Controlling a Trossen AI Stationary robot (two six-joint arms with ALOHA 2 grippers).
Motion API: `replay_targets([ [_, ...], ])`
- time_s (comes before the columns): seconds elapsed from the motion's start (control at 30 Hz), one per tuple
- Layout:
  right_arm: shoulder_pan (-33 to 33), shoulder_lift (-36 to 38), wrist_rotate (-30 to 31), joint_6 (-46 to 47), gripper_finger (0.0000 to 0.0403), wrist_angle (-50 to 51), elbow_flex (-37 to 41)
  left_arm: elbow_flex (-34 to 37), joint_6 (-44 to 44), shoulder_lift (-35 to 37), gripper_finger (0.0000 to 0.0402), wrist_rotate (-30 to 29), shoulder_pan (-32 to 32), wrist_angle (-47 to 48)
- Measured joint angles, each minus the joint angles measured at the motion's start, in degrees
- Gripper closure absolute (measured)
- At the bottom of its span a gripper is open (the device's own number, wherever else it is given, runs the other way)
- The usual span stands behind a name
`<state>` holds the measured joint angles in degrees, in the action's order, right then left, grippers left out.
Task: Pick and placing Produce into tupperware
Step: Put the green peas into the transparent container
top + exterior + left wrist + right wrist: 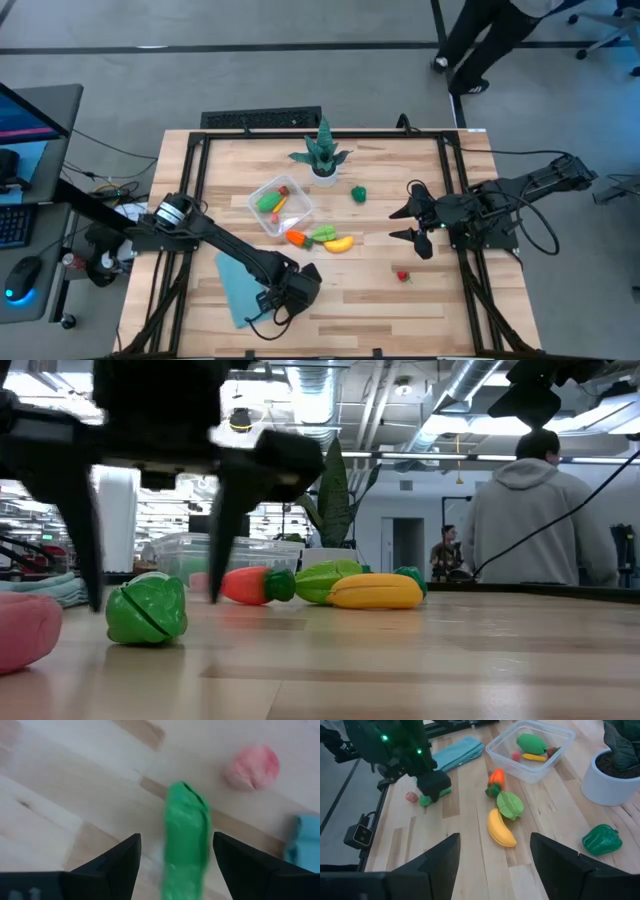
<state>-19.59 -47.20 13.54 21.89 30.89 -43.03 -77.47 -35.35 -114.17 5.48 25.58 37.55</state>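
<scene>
The left gripper (pixel 290 297) is hanging low over the wood table (pixel 400 310) in the lower middle of the high view, just right of the folded blue cloth (pixel 236 284). Its fingers (pixel 122 862) are standing apart, one on each side of a green toy vegetable (pixel 186 837) that is lying on the boards between them; the wrist view is not showing either finger touching it. In the low view that green piece (pixel 147 609) is sitting at lower left between the two dark fingers, with a pink piece (pixel 25 631) resting beside it at the left edge.

The clear tub (pixel 258 197) is sitting left of centre in the high view, below and left of the potted plant (pixel 322 152), and it is holding a green piece (pixel 268 201) along with some smaller ones. Just below and right of the tub, a carrot (pixel 296 238), a light green piece (pixel 323 234) and a banana (pixel 340 244) are lying close together. A green pepper (pixel 358 194) is lying on its own right of the plant, and a small red piece (pixel 403 276) is sitting further down on the right.

The right gripper (pixel 415 225) is waiting at the right side of the table with its fingers wide apart and holding nothing.

A person in a grey hoodie (pixel 535 525) is standing in the right background of the low view.
</scene>
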Motion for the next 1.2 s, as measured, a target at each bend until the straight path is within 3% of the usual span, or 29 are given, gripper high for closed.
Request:
replay_targets([
  [0.17, -0.3, 0.0, 0.0, 0.1, 0.0170, 0.0, 0.0, -0.6, 1.0, -1.3, 0.0164, -2.7, -0.2, -0.2],
  [0.7, -0.3, 0.0, 0.0, 0.1, 0.0170, 0.0, 0.0, -0.8, 4.6, -1.2, 0.0166, -1.6, -0.9, -1.0],
  [1.2, -0.3, 0.0, 0.0, 0.1, 0.0170, 0.0, 0.0, -0.8, 5.2, -1.2, 0.0265, -1.4, -0.9, -1.0],
])
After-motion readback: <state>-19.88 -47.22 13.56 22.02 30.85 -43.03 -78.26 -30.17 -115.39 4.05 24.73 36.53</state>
